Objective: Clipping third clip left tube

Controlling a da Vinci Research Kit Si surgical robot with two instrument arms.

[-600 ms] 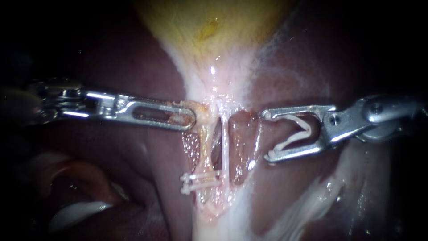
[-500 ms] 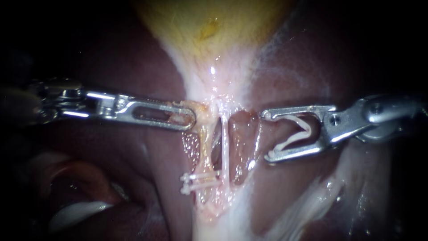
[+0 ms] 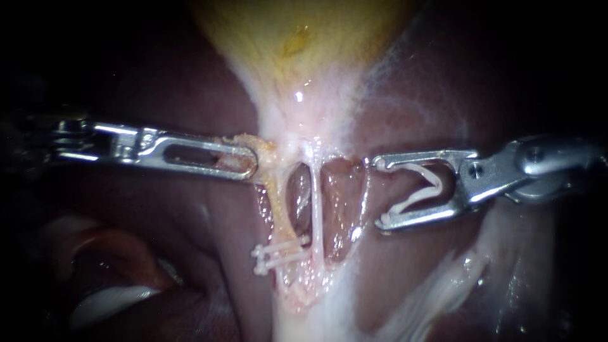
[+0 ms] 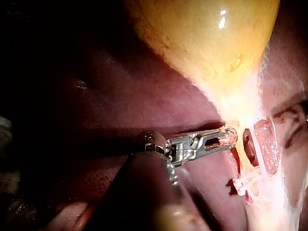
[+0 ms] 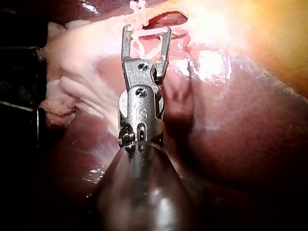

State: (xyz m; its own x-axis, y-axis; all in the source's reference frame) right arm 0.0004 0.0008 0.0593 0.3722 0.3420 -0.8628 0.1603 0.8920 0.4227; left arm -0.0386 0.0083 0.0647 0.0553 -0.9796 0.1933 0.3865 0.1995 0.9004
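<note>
Your left instrument (image 3: 248, 162) comes in from 9 o'clock. Its pincer is closed on a tag of yellow tissue (image 3: 269, 153) at the top of the left tube (image 3: 277, 206), just under the neck of the gallbladder (image 3: 304, 44). The left tube runs from that grip toward 6 o'clock. The thin, pale right tube (image 3: 315, 209) lies just beside it on the 3 o'clock side, with a dark gap between them.

Two clips (image 3: 282, 254) lie side by side across the lower end of the left tube, with their free ends pointing to 9 o'clock.

Your right instrument (image 3: 378, 192) enters from 3 o'clock. Its pincer stands wide and holds an open clip (image 3: 419, 187), white and V-shaped, between its two halves. The tips are near the right tube on its 3 o'clock side, apart from both tubes and around neither. Liver (image 3: 437, 95) lies dark red on both sides.

In the left wrist view, your left instrument (image 4: 232, 138) grips the tissue below the gallbladder (image 4: 202, 38), and the two clips (image 4: 245, 182) sit beside and beyond its tip.

In the right wrist view, your right instrument (image 5: 146, 30) shows the open clip (image 5: 143, 47) in its spread pincer. The two clips (image 5: 138, 8) are just ahead of the tips.
</note>
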